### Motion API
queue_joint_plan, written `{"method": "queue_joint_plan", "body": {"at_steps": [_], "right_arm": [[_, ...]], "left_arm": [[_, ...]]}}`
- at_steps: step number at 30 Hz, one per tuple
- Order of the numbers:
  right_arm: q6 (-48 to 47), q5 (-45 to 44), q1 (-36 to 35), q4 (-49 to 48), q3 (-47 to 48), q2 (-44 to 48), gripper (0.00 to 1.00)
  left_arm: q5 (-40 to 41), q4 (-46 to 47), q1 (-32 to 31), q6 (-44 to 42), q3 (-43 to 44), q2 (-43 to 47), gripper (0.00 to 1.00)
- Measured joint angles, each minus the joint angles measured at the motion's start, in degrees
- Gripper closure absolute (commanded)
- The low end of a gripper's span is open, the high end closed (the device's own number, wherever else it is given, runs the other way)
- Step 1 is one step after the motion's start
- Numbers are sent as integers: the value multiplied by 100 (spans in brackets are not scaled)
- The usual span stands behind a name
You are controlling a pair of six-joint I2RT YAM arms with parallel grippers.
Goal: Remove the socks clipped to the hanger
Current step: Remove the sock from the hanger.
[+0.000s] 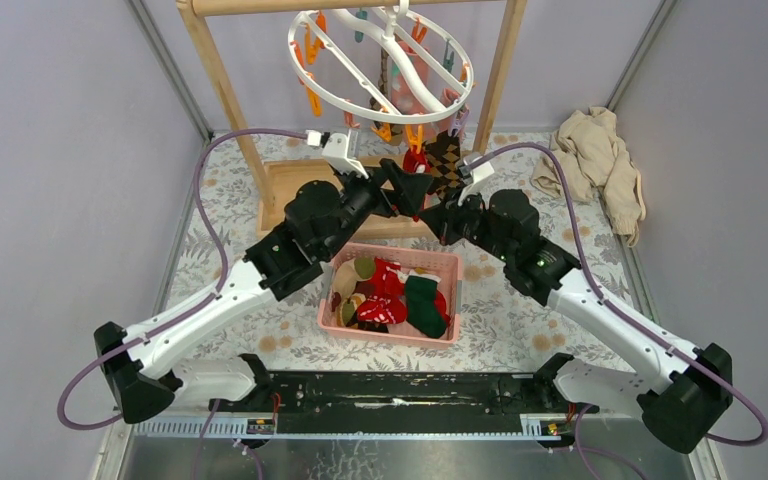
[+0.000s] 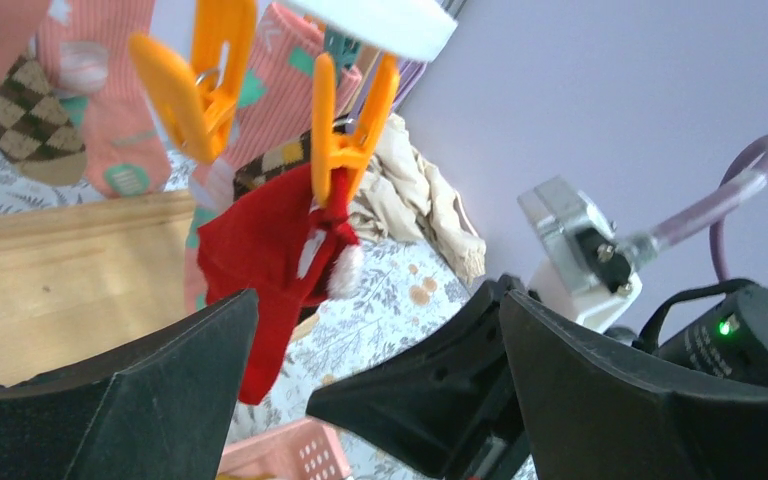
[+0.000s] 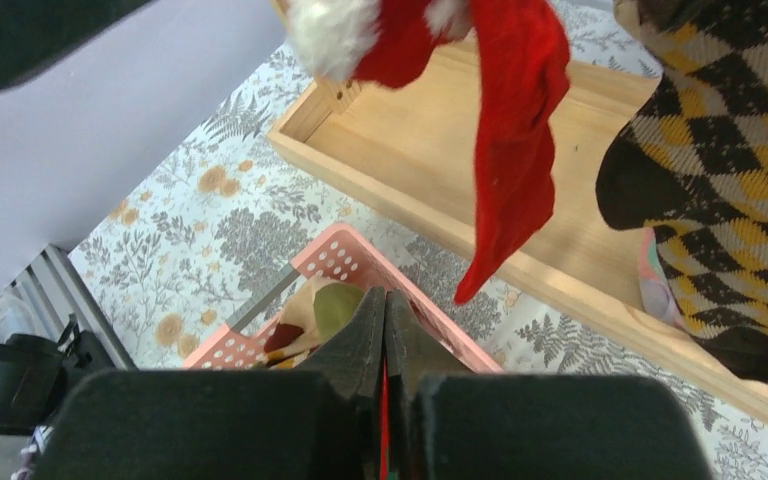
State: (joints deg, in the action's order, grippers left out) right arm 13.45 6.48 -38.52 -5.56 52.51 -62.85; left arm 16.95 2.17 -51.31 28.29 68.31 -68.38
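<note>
The step in hand is judged to be the grasping of a red sock (image 2: pixel 270 260), held on the hanger (image 1: pixel 291 40) by an orange clip (image 2: pixel 345 130), at twelve o'clock from the pink basket (image 1: pixel 385 335). The jaws of the left gripper (image 2: pixel 375 300) are wide apart, with the sock just ahead. Those of the right gripper (image 3: pixel 385 330) are pressed together on nothing. Next, the sock should be clamped and pulled toward six o'clock. No writing can be read.
</note>
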Motion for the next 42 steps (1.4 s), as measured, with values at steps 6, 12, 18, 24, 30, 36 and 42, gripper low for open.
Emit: {"method": "queue_joint_plan", "body": {"at_steps": [6, 12, 18, 24, 30, 36, 42], "right_arm": [[-85, -2, -118, 415, 15, 173, 100], [-144, -140, -144, 702, 22, 289, 54], [-195, -608, -157, 422, 17, 160, 36], [-245, -1158, -157, -197, 15, -424, 37], [-317, -1381, -157, -789, 22, -1172, 56], [-354, -1399, -157, -1165, 28, -1550, 100], [-391, -1390, -157, -1095, 55, -1303, 100]], "left_arm": [[52, 308, -15, -105, 153, -247, 1], [197, 389, -22, -225, 402, -507, 1], [260, 424, -39, -236, 426, -492, 1], [282, 402, -39, -229, 422, -332, 1], [299, 385, -39, -203, 393, -59, 1], [304, 378, -39, -197, 291, 68, 1], [321, 367, -39, -201, 260, 50, 1]]}}
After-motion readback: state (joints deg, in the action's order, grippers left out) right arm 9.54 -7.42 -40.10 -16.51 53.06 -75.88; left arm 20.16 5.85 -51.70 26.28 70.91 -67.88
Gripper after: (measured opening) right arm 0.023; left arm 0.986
